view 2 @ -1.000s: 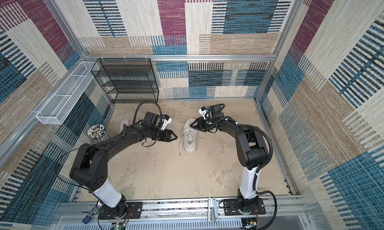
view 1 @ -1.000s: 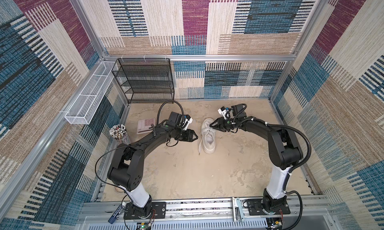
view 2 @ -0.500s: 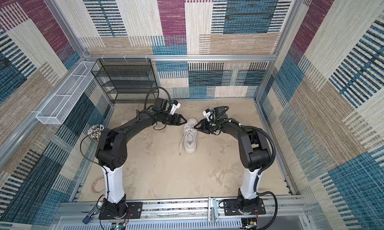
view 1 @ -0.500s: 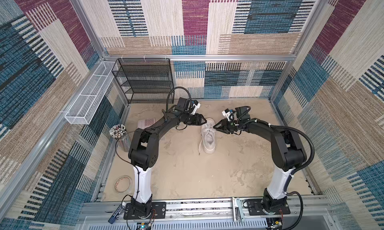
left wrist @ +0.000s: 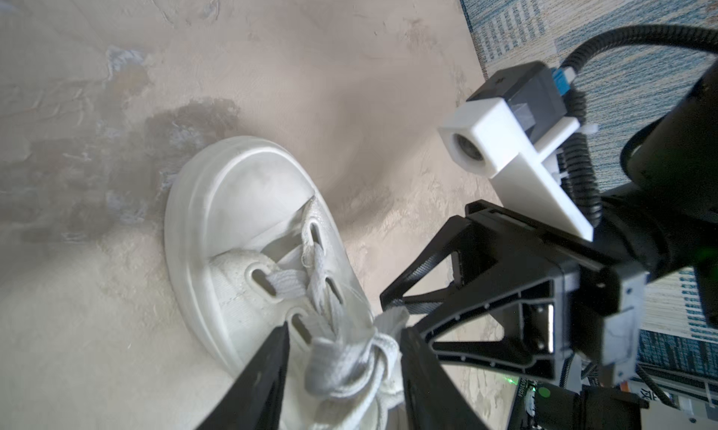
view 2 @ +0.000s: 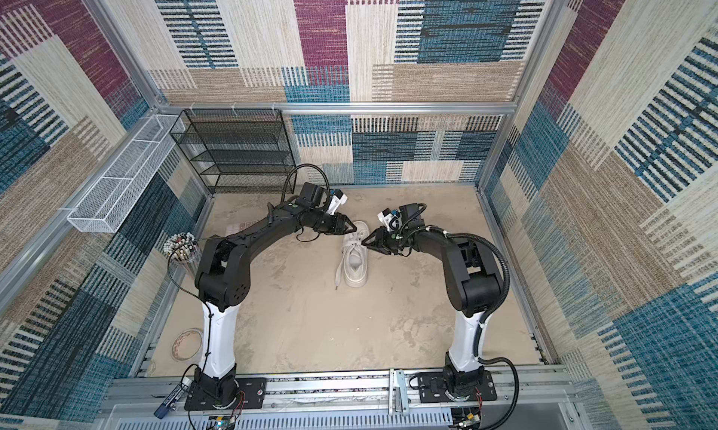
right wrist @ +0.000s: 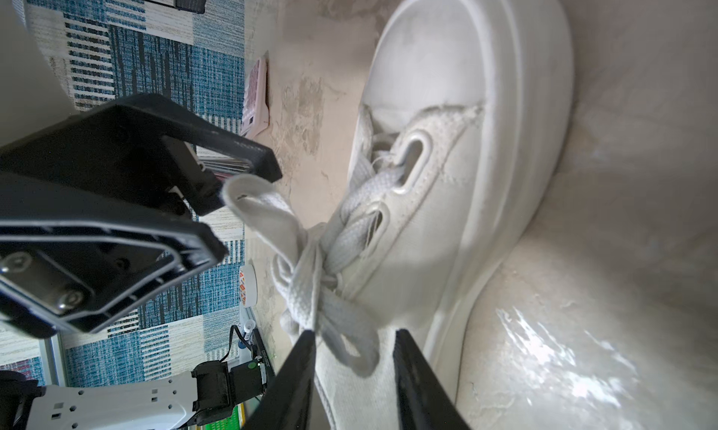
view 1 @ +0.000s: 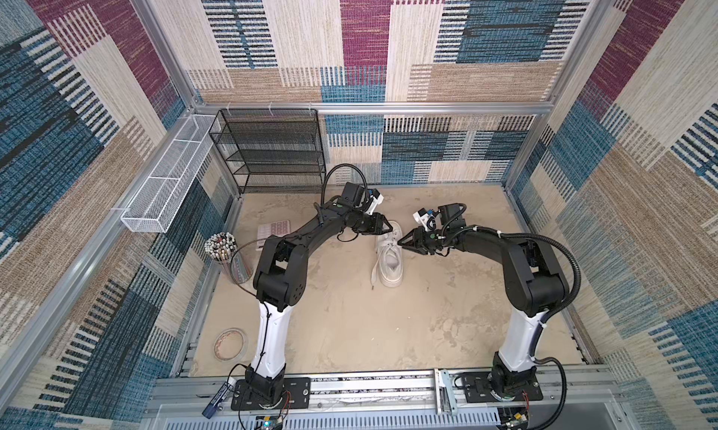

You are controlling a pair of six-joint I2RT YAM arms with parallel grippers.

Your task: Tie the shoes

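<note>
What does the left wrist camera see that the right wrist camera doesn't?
Only the left wrist view shows the right arm's white camera block and its ribbed black cable. Only the right wrist view shows the pink calculator and the tape roll lying on the sandy floor. Both views show the white sneaker from close up, toe and all, with its laces bunched in loops over the eyelets.
</note>
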